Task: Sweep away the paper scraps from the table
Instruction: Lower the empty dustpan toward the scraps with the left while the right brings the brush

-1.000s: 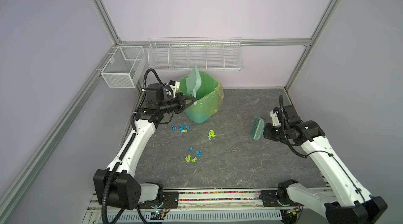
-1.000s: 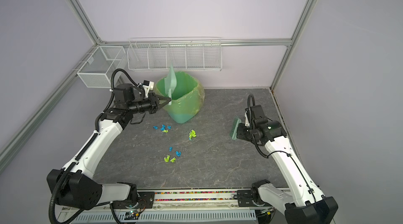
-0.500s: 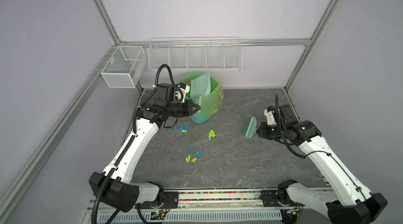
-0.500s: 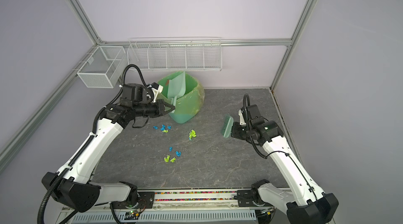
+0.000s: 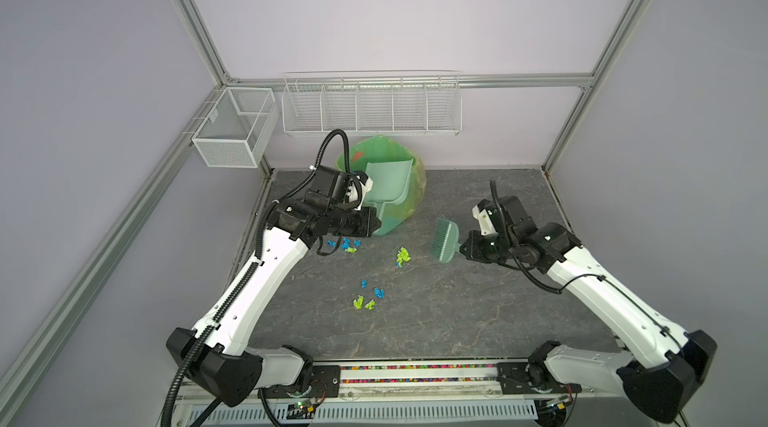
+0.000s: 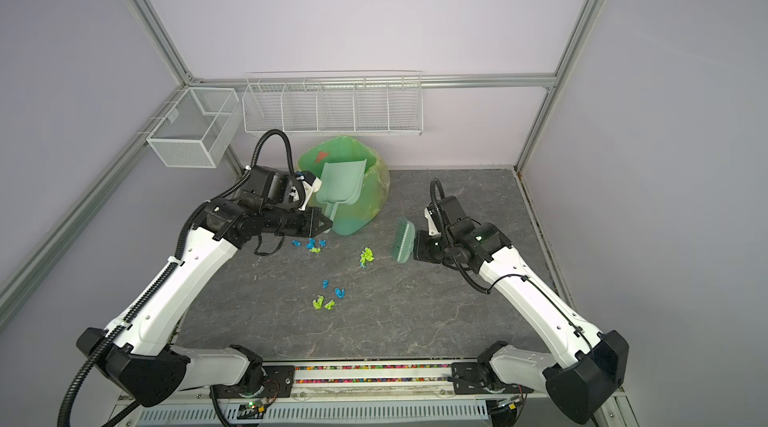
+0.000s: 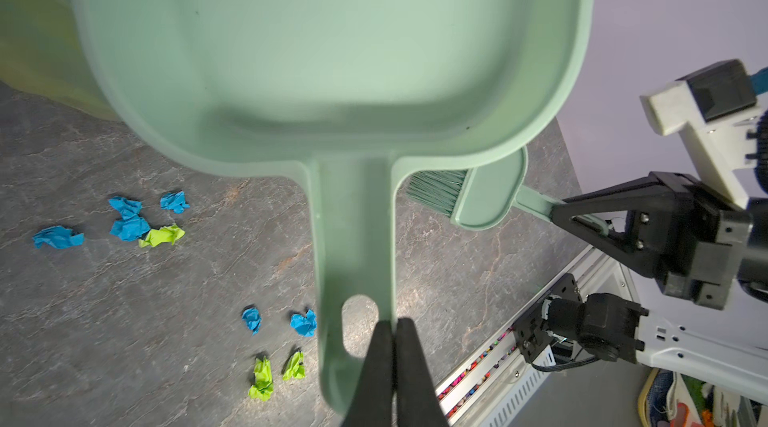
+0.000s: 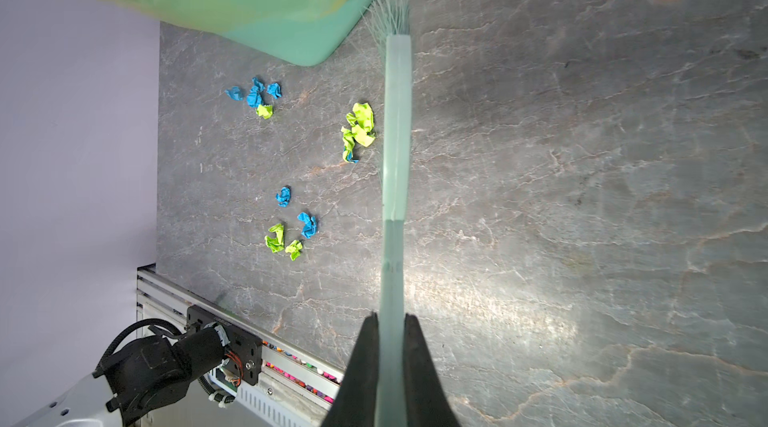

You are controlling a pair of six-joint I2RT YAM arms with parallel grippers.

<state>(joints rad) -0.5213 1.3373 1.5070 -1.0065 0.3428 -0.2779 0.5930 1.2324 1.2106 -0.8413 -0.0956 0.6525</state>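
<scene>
**Paper scraps (image 5: pixel 403 255) wait while both tools hover**

Paper scraps lie in three loose clusters on the table (image 5: pixel 478 321). One is by the foot of the green bin (image 5: pixel 417 186), a lime bunch is near the brush (image 5: pixel 446 238), and a mixed group is nearer the front rail. None is in the dustpan (image 7: pixel 332 51), whose scoop looks empty. The left fingers (image 7: pixel 378 371) pinch its handle's rim and hold it raised at the bin's mouth. Whether its lip touches the bin I cannot tell. The right fingers (image 8: pixel 365 366) clamp the brush handle, with the bristles turned toward the lime bunch. The step in hand seems to be setting up a sweep. Next, the pan's lip must sit flat on the table beside a cluster, and the bristles must drop behind it.
</scene>
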